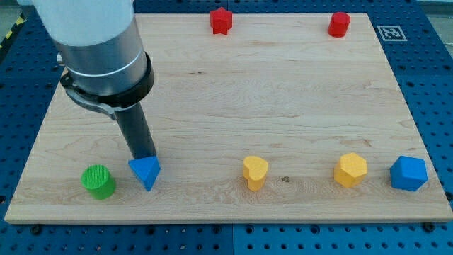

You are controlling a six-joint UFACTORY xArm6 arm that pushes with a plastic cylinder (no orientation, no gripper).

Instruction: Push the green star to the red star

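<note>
A pale wooden tabletop (283,106) lies on a blue perforated base (432,85), with a small black-and-white marker (391,32) at its corner in the view's top right.

The green block (98,181) stands near the tabletop's corner in the view's bottom left. It looks rounded with a ribbed side, so I cannot confirm it as a star. Nothing touches it.

Just to the view's right of the green block, a narrow gap apart, sits the blue triangle (146,172). My tip (146,156) rests at the upper edge of that triangle, up and to the view's right of the green block and not in contact with it. The dark rod (134,131) rises from there toward the view's top left into a grey and white arm housing (99,42). The arm carries no hand, only this rod, so nothing is grasped.

Farther to the view's right of the green block, along the same bottom row, come the yellow heart (255,172), the yellow hexagon (350,170) and the blue hexagon-like block (408,173).

The red star (221,20) lies well apart from the green block, at the tabletop's edge toward the view's top and to its right. A second red block (339,24), rounded or many-sided, sits on that top edge farther right of the green block.
</note>
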